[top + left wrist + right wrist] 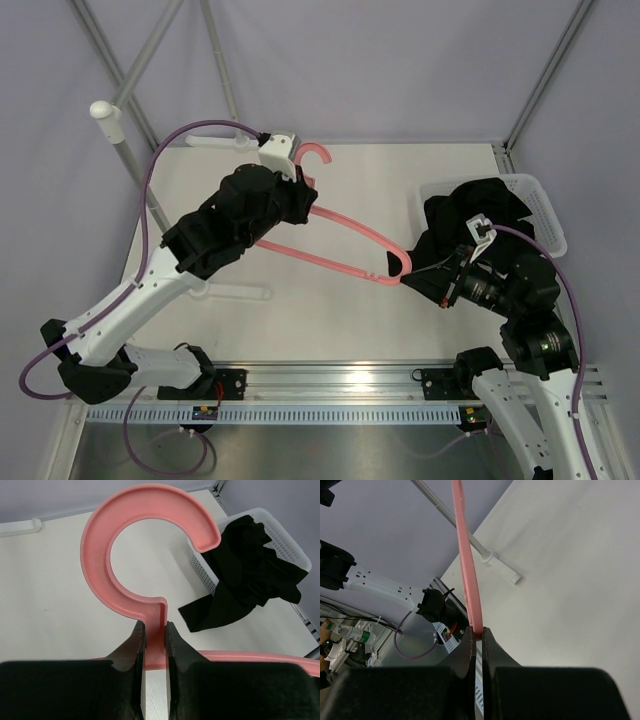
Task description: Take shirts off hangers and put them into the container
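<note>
Spanning the table point(330, 320), pink hanger point(345, 235); black shirt point(445, 225) overhangs basket point(548, 213) rim.

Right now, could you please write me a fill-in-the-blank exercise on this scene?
The left gripper grips the pink hanger just below its ____.
The right gripper is shut on the far end of the same ____.
The black shirt lies in the white basket, partly draped over its ____.
Missing: hook; hanger; rim.

No legible writing in any view right now. Far left of the right gripper point(477, 639), small bottles point(363, 637) show green labels, print too small to read. The pink hanger point(150, 555) is plain plastic, unmarked.
</note>
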Robot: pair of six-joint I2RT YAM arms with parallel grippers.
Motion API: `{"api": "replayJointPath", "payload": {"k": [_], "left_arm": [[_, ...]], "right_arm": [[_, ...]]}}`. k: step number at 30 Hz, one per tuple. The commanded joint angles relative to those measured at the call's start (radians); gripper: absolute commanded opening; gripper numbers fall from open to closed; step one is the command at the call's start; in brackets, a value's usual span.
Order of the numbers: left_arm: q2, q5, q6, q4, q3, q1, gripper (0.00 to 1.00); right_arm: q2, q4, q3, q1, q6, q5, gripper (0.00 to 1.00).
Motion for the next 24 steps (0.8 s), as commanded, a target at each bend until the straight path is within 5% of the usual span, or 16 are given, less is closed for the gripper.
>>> {"api": "replayJointPath", "payload": {"k": [1,2,5,8,12,17,18,19,21,22,24], "left_arm": [[-0.041,0.044,-0.024,0.049,0.017,-0.006,0.06],[-0.066,0.083,-0.022,0.069,0.01,-0.006,0.33],[-0.127,0.166,-0.032,0.116,-0.013,-0.007,0.61],[-0.172,0.222,-0.036,0.136,-0.007,-0.007,0.77],[-0.27,0.292,-0.056,0.164,-0.009,-0.01,0.86],[-0.397,0.424,-0.151,0.202,-0.079,-0.012,0.71],[-0.416,0.43,-0.172,0.195,-0.111,-0.012,0.63],[-0.446,0.432,-0.206,0.16,-0.127,-0.012,0.4],[-0.477,0.429,-0.232,0.124,-0.174,-0.012,0.2],[-0.514,0.421,-0.243,0.095,-0.196,-0.012,0.0],[-0.557,0.395,-0.26,0.075,-0.274,-0.012,0.0]], "right_arm": [[0.023,0.031,0.036,0.006,-0.011,0.016,0.0],[0.029,0.029,0.039,0.006,-0.016,0.013,0.0],[0.041,0.029,0.047,0.006,-0.028,0.017,0.0],[0.055,0.035,0.051,0.006,-0.043,0.014,0.0],[0.113,0.095,0.05,0.006,-0.042,-0.006,0.0],[0.26,0.281,0.079,0.01,0.028,-0.046,0.0],[0.29,0.354,0.089,0.028,0.053,-0.049,0.0],[0.326,0.379,0.105,0.047,0.055,-0.043,0.0],[0.431,0.434,0.168,0.119,0.038,0.003,0.0],[0.469,0.453,0.192,0.145,0.026,0.014,0.0],[0.579,0.482,0.275,0.208,0.006,0.052,0.0]]}}
